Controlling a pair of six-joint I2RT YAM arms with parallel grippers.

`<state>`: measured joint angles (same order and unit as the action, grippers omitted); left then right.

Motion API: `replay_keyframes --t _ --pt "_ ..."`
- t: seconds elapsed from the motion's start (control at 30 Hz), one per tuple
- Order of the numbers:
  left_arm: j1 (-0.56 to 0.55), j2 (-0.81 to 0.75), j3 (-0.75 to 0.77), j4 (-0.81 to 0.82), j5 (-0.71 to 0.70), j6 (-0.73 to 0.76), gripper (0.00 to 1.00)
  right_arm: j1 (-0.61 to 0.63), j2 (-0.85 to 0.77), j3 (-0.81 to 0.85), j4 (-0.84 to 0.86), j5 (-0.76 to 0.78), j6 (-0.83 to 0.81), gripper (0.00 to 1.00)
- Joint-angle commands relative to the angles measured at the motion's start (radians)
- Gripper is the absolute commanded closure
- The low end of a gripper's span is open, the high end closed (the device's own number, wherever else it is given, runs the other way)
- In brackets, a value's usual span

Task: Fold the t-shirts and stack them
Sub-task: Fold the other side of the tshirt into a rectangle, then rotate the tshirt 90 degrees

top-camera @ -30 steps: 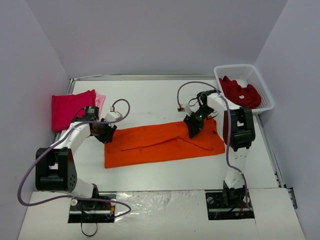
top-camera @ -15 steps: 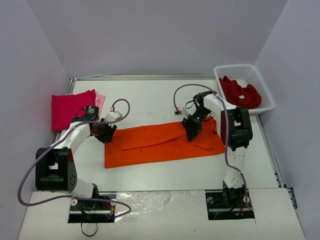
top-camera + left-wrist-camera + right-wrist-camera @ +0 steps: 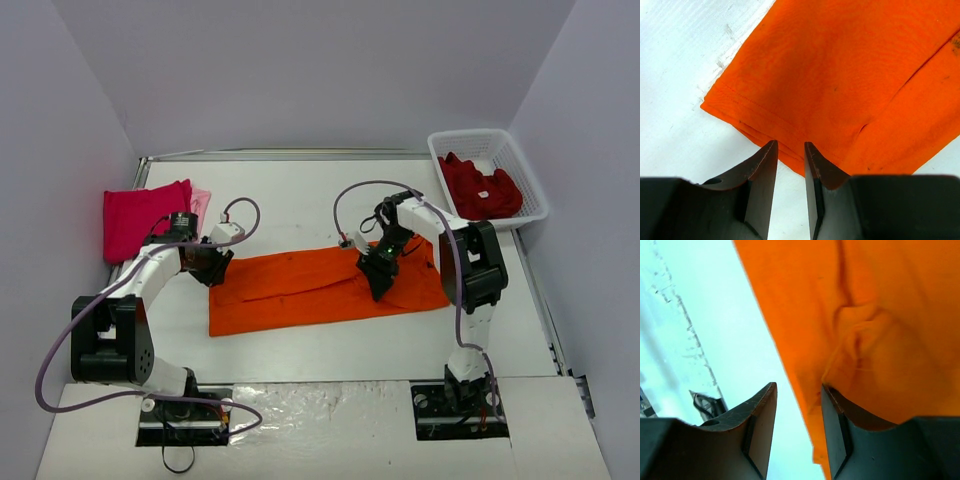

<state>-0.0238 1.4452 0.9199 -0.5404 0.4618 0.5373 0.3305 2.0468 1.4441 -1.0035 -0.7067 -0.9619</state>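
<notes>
The bright orange t-shirt (image 3: 300,290) lies spread flat across the middle of the table. My left gripper (image 3: 213,268) sits low at its far left corner. In the left wrist view the jaws (image 3: 790,145) stand a narrow gap apart, with bare table between them and the orange hem (image 3: 840,75) just past the tips. My right gripper (image 3: 380,277) is over the shirt's right half. Its jaws (image 3: 799,386) are apart, and a bunched orange fold (image 3: 880,315) lies just past one fingertip. A folded magenta-pink t-shirt (image 3: 140,220) rests on a pale pink one (image 3: 202,203) at the far left.
A white lattice basket (image 3: 472,136) at the back right holds crumpled dark red t-shirts (image 3: 480,185). Purple cables loop above both arms. The raised table edge runs along the back and both sides.
My right gripper has moved nearer and a little left across the orange shirt, its jaws narrowing slightly. The left arm has not moved.
</notes>
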Motion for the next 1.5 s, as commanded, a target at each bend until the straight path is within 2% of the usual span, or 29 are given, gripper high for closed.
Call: replay_keyframes --t 0.0,0.2,0.47,0.57,0.63,0.67,0.7,0.73,0.8,0.83,0.87,1.2,1.47 --pt "0.009 -0.019 0.028 0.003 0.005 -0.013 0.73 0.019 -0.108 -0.034 -0.11 0.019 -0.021 0.63" --pt "0.008 -0.009 0.028 0.008 0.008 -0.017 0.73 0.019 -0.152 -0.067 -0.133 0.065 -0.015 0.62" --pt "0.007 -0.012 0.025 0.005 0.006 -0.017 0.73 0.016 -0.148 -0.016 -0.153 0.047 -0.023 0.64" --pt "0.007 -0.008 0.025 0.0 0.017 -0.016 0.73 0.008 -0.139 -0.01 -0.13 0.05 -0.002 0.73" --pt "0.007 -0.009 0.036 -0.006 0.02 -0.019 0.73 -0.001 -0.14 -0.008 -0.101 0.064 0.031 0.82" --pt "0.007 -0.009 0.039 -0.006 0.021 -0.016 0.73 -0.013 -0.148 -0.007 -0.087 0.069 0.049 0.95" --pt "0.007 -0.011 0.045 -0.009 0.02 -0.013 0.74 -0.018 -0.155 -0.005 -0.063 0.076 0.061 1.0" --pt "0.007 -0.014 0.06 -0.01 0.014 -0.011 0.75 -0.025 -0.163 -0.001 -0.055 0.076 0.074 1.0" --pt "0.007 -0.012 0.079 -0.015 0.005 -0.014 0.83 -0.056 -0.191 0.001 -0.031 0.091 0.095 1.0" --pt "0.005 -0.006 0.097 -0.018 0.006 -0.013 0.88 -0.068 -0.206 -0.001 -0.021 0.102 0.127 1.0" --pt "0.004 -0.003 0.106 -0.021 0.009 -0.011 0.97 -0.096 -0.214 -0.005 0.011 0.114 0.15 1.0" --pt "-0.01 0.055 0.177 -0.043 0.044 0.0 0.98 -0.197 -0.298 -0.169 0.175 0.263 0.314 1.0" --pt "-0.011 0.014 0.148 -0.033 0.046 -0.002 0.98 -0.205 -0.209 -0.2 0.27 0.311 0.37 1.0"
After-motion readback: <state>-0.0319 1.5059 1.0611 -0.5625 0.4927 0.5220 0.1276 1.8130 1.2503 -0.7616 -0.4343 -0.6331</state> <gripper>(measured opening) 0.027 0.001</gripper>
